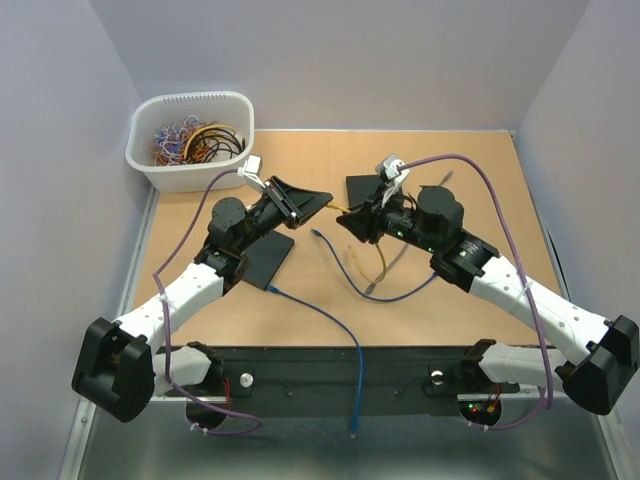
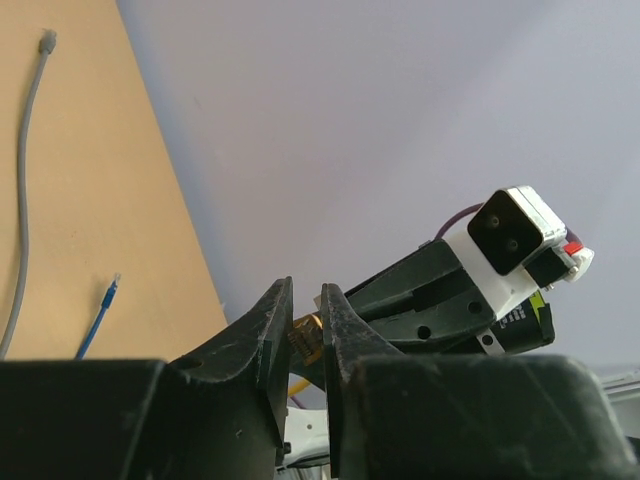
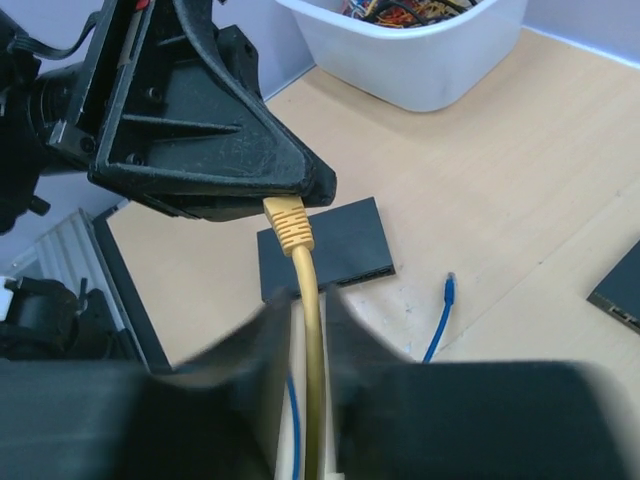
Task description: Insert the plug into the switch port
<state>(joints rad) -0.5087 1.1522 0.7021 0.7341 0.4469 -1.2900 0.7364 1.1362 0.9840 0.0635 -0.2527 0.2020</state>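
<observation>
**Plug held in mid-air between both arms; port not yet reached**

The table (image 1: 450, 300) carries a white bin (image 1: 190, 175) of tangled cables at its far left corner. A black switch (image 3: 340, 235) lies flat on the table below the left arm. A second switch (image 1: 362, 187) sits further back, behind the right arm. Loose blue cables (image 1: 330, 320) trail across the board, well apart from the work.

Judged from these views, the step in hand is a regrasp, not the insertion itself. The left gripper (image 3: 300, 192) is clenched on the plug (image 3: 291, 222), pinching its nose end at the fingertips above the table. The yellow cable (image 3: 314, 320) runs straight back from it, between the fingers of the right gripper (image 1: 350, 222). Those fingers appear to be opening around the cable just behind the plug, though the blurred foreground in the right wrist view makes this less than certain.

The plug is well clear of either switch (no port face shows in any view, so I cannot tell which side the sockets are on). The next move probably calls for one hand to take a firm hold behind the plug's nose. The nose must then be left free and turned toward a port, with the switch steadied against the push.

No brand or writing can be read. A small green-and-white label (image 2: 538, 308) on the right arm is too small to make out.
</observation>
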